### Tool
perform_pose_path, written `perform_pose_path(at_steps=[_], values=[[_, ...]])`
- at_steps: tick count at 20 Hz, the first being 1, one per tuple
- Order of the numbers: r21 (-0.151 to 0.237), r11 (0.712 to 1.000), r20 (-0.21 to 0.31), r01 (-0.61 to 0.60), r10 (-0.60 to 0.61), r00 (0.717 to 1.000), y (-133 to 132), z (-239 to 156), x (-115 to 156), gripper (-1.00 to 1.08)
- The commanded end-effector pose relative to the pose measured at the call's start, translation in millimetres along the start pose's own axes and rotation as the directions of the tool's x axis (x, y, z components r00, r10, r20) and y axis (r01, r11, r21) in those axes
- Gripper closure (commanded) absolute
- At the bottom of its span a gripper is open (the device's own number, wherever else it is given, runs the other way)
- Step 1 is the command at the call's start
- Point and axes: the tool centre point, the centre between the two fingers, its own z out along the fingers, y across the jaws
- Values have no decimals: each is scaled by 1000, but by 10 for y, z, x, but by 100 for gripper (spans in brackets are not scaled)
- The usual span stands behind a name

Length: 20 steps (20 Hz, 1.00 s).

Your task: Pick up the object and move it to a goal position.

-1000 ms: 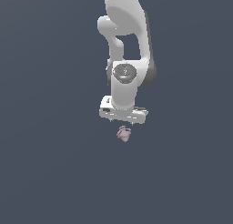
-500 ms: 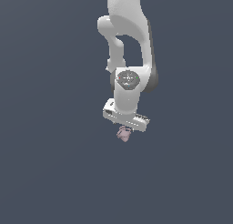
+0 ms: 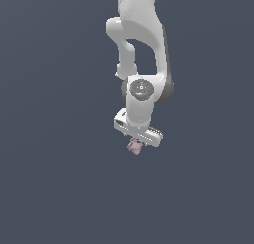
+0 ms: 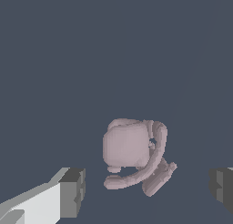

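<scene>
Pale pink object [image 4: 132, 152] between the wide-open end effector [image 4: 148, 191] fingers, apparently untouched, nothing gripped.

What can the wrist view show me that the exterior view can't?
Only the wrist view shows the object's shape: a pale pink blocky lump with a curved band around one side. It also shows two dark fingertips, wide apart, not touching it.

Only the exterior view shows the white arm reaching down, with the claw just above the object.

Both show the pink object on a plain dark grey floor.
</scene>
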Motion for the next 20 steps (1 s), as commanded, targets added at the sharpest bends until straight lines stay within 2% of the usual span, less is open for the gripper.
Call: perform_pose_path(at_steps=[1,6,13,18,19,20], values=[[0,1000,0,0,0,1000,0,0,0,-92],[0,1000,0,-1,1,1000,0,99,-2,-92],[0,1000,-1,-4,4,1000,5,441,-10,-92],[0,1000,-1,-5,5,1000,-3,503,1,-92],[0,1000,-1,-5,5,1000,-3,503,1,108],[0,1000,-1,-5,5,1000,-3,503,1,108]])
